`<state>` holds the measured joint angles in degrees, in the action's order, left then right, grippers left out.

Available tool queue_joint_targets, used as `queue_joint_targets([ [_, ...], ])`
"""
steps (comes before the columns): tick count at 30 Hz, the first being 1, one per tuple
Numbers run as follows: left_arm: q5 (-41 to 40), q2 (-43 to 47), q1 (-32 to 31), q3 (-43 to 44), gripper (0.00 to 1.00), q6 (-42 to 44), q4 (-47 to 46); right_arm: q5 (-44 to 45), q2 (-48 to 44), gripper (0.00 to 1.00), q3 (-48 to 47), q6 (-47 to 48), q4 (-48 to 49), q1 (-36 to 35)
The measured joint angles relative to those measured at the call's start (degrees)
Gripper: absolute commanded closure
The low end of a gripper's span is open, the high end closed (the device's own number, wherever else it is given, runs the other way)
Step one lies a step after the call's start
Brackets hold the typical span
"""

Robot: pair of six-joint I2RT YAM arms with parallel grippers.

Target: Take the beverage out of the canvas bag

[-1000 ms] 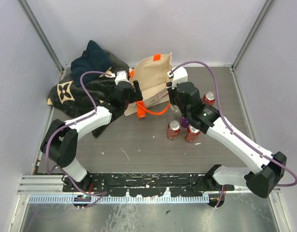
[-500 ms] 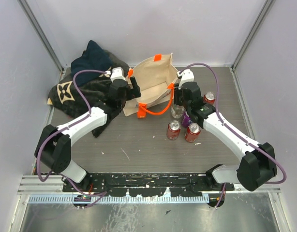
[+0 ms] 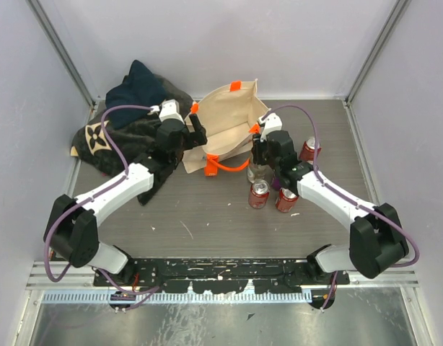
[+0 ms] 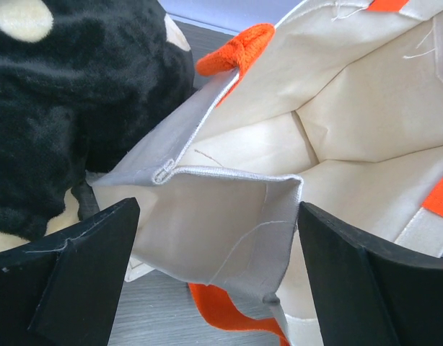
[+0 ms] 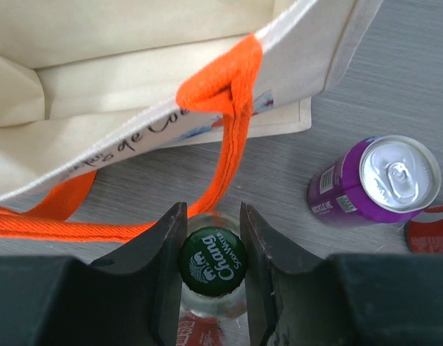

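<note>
The canvas bag (image 3: 229, 119) gapes open at the back of the table (image 3: 200, 216), with its left side against a dark blanket (image 3: 120, 126). The left gripper (image 4: 214, 274) has its fingers spread wide, and a folded corner of the bag's rim lies between them. The right gripper (image 5: 212, 216) pinches the green-capped beverage bottle (image 5: 213, 263). The bottle is being lowered to the table just outside the bag's near edge, and an orange handle (image 5: 229, 144) drops down beside it. Red cans (image 3: 259, 193) and a purple can (image 5: 373, 180) crowd its near and right sides. Bare tabletop opens toward the near left.
</note>
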<state>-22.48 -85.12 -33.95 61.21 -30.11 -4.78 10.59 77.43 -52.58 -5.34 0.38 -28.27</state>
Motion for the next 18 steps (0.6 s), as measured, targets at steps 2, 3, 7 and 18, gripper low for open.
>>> queue_joint_targets([
  [2, 0.07, 1.11, 0.02, -0.28, 0.02, 0.0, 0.0, 0.02, 0.0, 0.99, 2.51, 0.02, 2.82, 0.0],
  [3, 0.13, 1.64, 0.02, -0.39, 0.02, 0.02, 0.02, 0.09, 0.0, 0.99, 3.72, 0.02, 4.0, 0.0],
  [7, 0.85, 2.91, 0.02, -0.48, 0.02, 0.07, 0.13, 1.38, -0.07, 0.99, 8.11, -0.24, 9.94, 0.0],
  [18, 2.51, 4.94, 0.02, -3.06, 0.02, 0.96, 2.54, 3.1, 0.0, 0.82, 10.23, -0.11, 14.64, 0.0],
])
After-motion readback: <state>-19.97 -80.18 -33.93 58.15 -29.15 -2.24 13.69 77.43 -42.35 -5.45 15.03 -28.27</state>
